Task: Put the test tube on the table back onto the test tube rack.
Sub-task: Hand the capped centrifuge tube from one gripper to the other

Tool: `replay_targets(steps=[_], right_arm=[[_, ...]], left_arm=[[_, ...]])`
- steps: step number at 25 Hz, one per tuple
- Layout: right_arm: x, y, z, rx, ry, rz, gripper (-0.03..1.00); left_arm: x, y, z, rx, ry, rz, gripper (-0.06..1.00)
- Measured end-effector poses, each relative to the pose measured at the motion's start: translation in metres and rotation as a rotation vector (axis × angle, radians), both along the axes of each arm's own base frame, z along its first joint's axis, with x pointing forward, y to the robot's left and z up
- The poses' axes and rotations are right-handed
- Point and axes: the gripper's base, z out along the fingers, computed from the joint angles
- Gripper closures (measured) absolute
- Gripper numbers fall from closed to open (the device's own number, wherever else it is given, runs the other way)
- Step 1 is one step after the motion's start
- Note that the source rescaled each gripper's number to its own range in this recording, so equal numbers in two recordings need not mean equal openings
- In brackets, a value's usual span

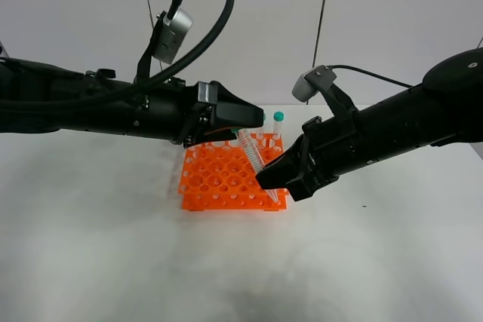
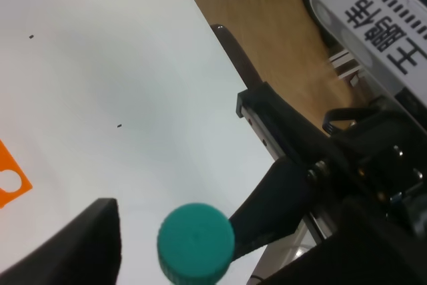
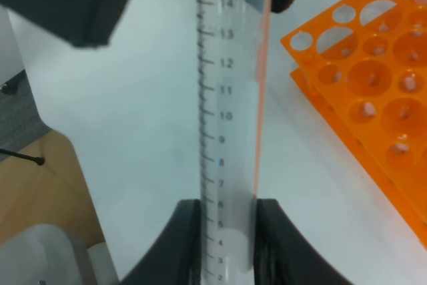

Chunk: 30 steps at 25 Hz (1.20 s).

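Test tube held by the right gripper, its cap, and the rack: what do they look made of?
Test tube: clear plastic probably, smooth, printed graduations; glass can't be excluded. Cap: teal opaque plastic, matte top, ribbed side. Test tube rack: bright orange moulded plastic, slightly glossy, with a grid of round holes.

test tube (image 3: 230, 131): graduations 14 down to 2 | white label (image 2: 380, 25): rotated Chinese characters
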Motion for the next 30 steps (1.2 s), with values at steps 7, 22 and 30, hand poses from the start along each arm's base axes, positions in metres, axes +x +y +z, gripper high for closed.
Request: replay_targets(steps=[7,22,30], right_arm=[[0.0,0.0,0.0,0.001,0.002,0.003,0.95],[-0.001,0.001,0.0,0.008,0.008,0.006,0.85],[-0.005,-0.002,0.012,0.022,-0.023,-0.019,0.0]], left_arm=[[-0.001,0.0,0.0,-0.001,0.0,-0.008,0.51],[-0.001,0.0,0.0,0.004,-0.005,-0.015,0.94],[-0.003,-0.001,0.001,-0.007,0.001,-0.033,0.94]])
